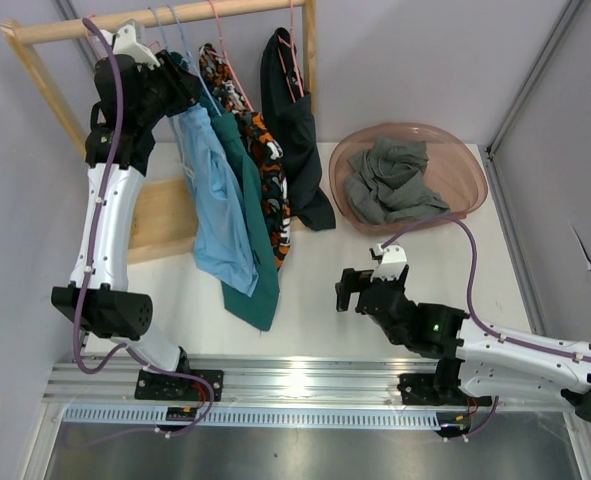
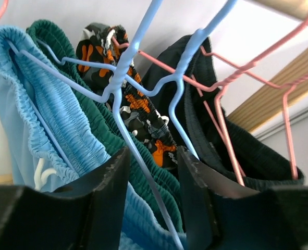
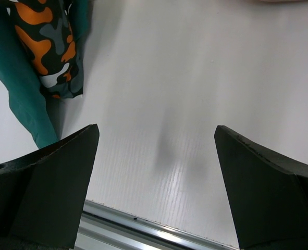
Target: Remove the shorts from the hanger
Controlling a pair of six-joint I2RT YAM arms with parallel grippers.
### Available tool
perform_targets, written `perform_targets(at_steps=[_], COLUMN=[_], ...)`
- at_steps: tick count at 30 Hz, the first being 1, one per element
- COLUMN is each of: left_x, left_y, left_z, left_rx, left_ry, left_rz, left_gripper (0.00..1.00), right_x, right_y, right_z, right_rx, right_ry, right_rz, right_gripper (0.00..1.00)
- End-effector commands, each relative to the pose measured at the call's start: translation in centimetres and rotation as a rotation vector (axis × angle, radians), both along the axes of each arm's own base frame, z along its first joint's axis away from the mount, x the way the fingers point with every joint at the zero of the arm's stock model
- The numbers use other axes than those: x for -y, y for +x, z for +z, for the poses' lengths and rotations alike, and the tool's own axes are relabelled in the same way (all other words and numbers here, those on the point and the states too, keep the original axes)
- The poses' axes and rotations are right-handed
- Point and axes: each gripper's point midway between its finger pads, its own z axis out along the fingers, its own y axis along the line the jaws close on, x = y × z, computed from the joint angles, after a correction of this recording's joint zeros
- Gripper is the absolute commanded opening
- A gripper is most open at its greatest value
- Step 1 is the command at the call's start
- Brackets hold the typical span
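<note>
With the left gripper (image 2: 152, 156) parted around a blue hanger (image 2: 128, 54) wire at the desk's far-left corner, where the light blue shorts (image 1: 220, 215) hang, it should pinch the wire squarely and avoid snagging cloth before lifting, while the right gripper (image 3: 156, 138) hovers spread and empty by the near edge.

from above, the tips of the left gripper (image 1: 180, 88) are lost among cloth over the far left corner of the counter (image 1: 315, 300). the light blue shorts (image 1: 220, 215) cover part of the dark teal shorts (image 1: 263, 285), which cover much of the patterned shorts (image 1: 277, 195). in the left wrist view a blue hanger wire (image 2: 138, 161) runs between the fingers (image 2: 109, 192); contact cannot be told. its hook is cut by the top edge.
</note>
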Motion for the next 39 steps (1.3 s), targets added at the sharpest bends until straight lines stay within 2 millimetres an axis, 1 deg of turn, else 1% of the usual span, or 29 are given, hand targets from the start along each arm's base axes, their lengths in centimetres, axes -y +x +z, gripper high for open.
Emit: perform_targets(at_steps=[1, 4, 6, 7, 9, 10, 13, 16, 18, 19, 20, 22, 23, 24, 25, 26, 27, 28, 29, 30, 31, 32, 33, 34, 35, 36, 37, 38, 39], left_x=[-0.2, -0.3, -0.3, -0.4, -0.7, -0.9, -1.5, -2.4, -2.5, -2.4, -2.4, -2.7, -2.8, -3.1, -3.2, -3.4, -3.4, -3.3, -3.3, -3.3, -3.1, -2.8, -2.8, -2.8, -2.8, -2.9, -3.0, -2.9, -2.8], left_y=[0.4, 0.6, 1.0, 1.0, 1.3, 1.3, 0.5, -1.0, -2.4, -2.7, -3.6, -5.5, -6.3, -7.0, -7.6, -8.9, -9.4, -9.7, -10.5, -10.5, -10.7, -9.7, -11.2, -11.7, -11.3, -12.5, -12.8, -13.0, -13.4], left_z=[1.0, 0.6, 0.3, 0.3, 0.3, 0.2, 1.3, 3.6, 5.8, 6.1, 7.2, 9.6, 10.1, 10.8, 11.2, 12.0, 12.2, 12.0, 12.3, 11.6, 11.3, 9.1, 10.0, 9.9, 8.5, 9.2, 9.1, 8.8, 8.8], left_rx=[0.028, 0.023, 0.015, 0.014, -0.001, -0.01, -0.002, 0.041, 0.073, 0.073, 0.087, 0.14, 0.149, 0.167, 0.175, 0.193, 0.199, 0.192, 0.197, 0.179, 0.173, 0.123, 0.159, 0.167, 0.144, 0.166, 0.165, 0.152, 0.153], left_ry=[0.017, 0.024, 0.028, 0.029, 0.037, 0.041, 0.072, 0.11, 0.116, 0.117, 0.113, 0.101, 0.098, 0.096, 0.094, 0.089, 0.087, 0.087, 0.079, 0.079, 0.076, 0.071, 0.062, 0.054, 0.057, 0.052, 0.049, 0.048, 0.044], left_rz=[0.038, 0.047, 0.049, 0.054, 0.073, 0.085, 0.114, 0.153, 0.15, 0.145, 0.141, 0.149, 0.154, 0.169, 0.173, 0.176, 0.177, 0.171, 0.168, 0.163, 0.156, 0.141, 0.139, 0.138, 0.139, 0.141, 0.143, 0.141, 0.134], left_gripper=[0.44, 0.41, 0.35, 0.22, 0.03, 0.0, 0.0, 0.0, 0.0, 0.0, 0.0, 0.0, 0.0, 0.0, 0.0, 0.0, 0.0, 0.0, 0.0, 0.0, 0.0, 0.0, 0.0, 0.0, 0.0, 0.0, 0.0, 0.0, 0.0], right_x=[0.6, 0.8, 1.0, 1.0, 1.1, 1.1, 1.0, 0.6, 0.1, -0.3, -0.9, -2.6, -3.6, -4.8, -5.9, -7.1, -8.4, -10.2, -11.3, -12.6, -14.1, -16.2, -17.4, -18.6, -20.9, -22.0, -22.8, -23.9, -25.9], right_y=[0.4, 0.5, 0.5, 0.6, 0.5, 0.6, 0.6, 0.6, 0.8, 0.7, 0.8, 0.7, 0.8, 0.4, 0.5, 0.5, -0.1, -0.2, -0.4, -0.6, -1.6, -1.7, -2.0, -2.8, -2.9, -3.2, -3.4, -4.0, -4.1], right_z=[0.4, 0.2, 0.0, 0.0, 0.0, -0.1, 0.0, 0.2, 1.1, 1.6, 2.8, 4.6, 6.9, 8.4, 8.7, 12.0, 13.3, 13.5, 14.7, 18.5, 19.9, 19.6, 20.6, 24.2, 23.2, 23.8, 26.2, 26.6, 25.1], right_rx=[0.018, 0.015, 0.011, 0.011, 0.01, 0.008, 0.009, 0.016, 0.037, 0.046, 0.064, 0.104, 0.135, 0.157, 0.173, 0.21, 0.227, 0.23, 0.259, 0.305, 0.327, 0.339, 0.354, 0.39, 0.382, 0.393, 0.414, 0.419, 0.41], right_ry=[0.017, 0.017, 0.016, 0.016, 0.017, 0.018, 0.022, 0.029, 0.03, 0.034, 0.049, 0.047, 0.073, 0.093, 0.049, 0.094, 0.102, 0.075, 0.057, 0.109, 0.117, 0.069, 0.072, 0.127, 0.094, 0.09, 0.131, 0.133, 0.098], right_rz=[-0.03, -0.032, -0.032, -0.033, -0.032, -0.033, -0.029, -0.014, 0.006, 0.029, 0.047, 0.126, 0.153, 0.199, 0.235, 0.256, 0.295, 0.332, 0.36, 0.375, 0.414, 0.442, 0.454, 0.462, 0.479, 0.49, 0.482, 0.497, 0.513], right_gripper=[0.99, 0.99, 1.0, 0.99, 1.0, 0.99, 0.99, 0.99, 0.99, 0.99, 0.99, 0.99, 0.99, 0.99, 0.99, 0.99, 1.0, 0.99, 0.99, 0.99, 0.99, 1.0, 0.99, 0.99, 0.99, 0.99, 0.99, 0.99, 1.0])
